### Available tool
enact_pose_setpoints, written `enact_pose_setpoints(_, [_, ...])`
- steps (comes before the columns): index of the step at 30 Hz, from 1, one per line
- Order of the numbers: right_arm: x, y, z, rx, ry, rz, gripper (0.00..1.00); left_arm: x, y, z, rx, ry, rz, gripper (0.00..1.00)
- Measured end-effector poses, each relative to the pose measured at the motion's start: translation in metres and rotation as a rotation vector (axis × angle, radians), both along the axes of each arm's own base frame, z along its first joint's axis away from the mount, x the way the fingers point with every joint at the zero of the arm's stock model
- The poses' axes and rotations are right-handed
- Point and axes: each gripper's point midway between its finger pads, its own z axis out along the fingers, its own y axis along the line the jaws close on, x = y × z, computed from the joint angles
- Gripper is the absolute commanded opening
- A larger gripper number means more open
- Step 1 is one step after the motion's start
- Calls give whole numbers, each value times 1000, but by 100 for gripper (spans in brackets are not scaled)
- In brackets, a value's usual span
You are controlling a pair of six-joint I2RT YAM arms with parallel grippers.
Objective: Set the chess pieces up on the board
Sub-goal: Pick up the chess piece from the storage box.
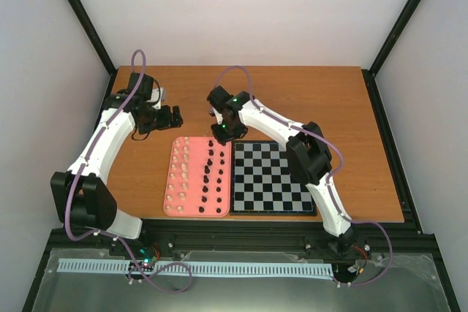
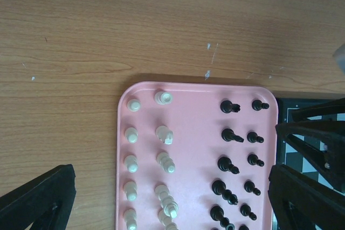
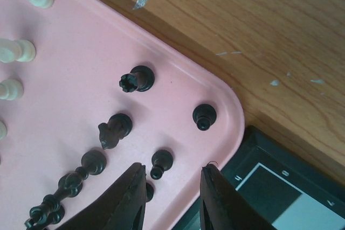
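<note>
Black pawn is standing just ahead of the right gripper, a little off its centre line. It is upright on the pink tray, long axis vertical. The jaws are hanging released, with a gap wider than the pawn, and are grasping nothing. A short advance with a slight sideways shift looks enough to straddle it. Further out, the corner pawn and rook are standing apart from it, leaving room for the fingers. The board is lying just beside the tray, its visible squares carrying no pieces. Furthest, the left gripper is hovering over the table, spread wide and empty, well off the black rows, so the right arm is nearer.
</note>
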Motion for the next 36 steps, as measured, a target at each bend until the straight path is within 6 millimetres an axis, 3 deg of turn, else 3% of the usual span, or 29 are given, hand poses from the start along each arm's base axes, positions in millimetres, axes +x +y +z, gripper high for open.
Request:
enact_pose_setpoints(8, [6,4,-22,-35,14,-1,28,1,0,-3,1,8,1,100])
enact_pose_setpoints(16, [14,5,-24,-53,-8,-11,28,1,0,-4,2,11,0,100])
enact_pose_setpoints(36, [10,2,-43,-83,28,-10,24,0,0,-5,2,14,0,100])
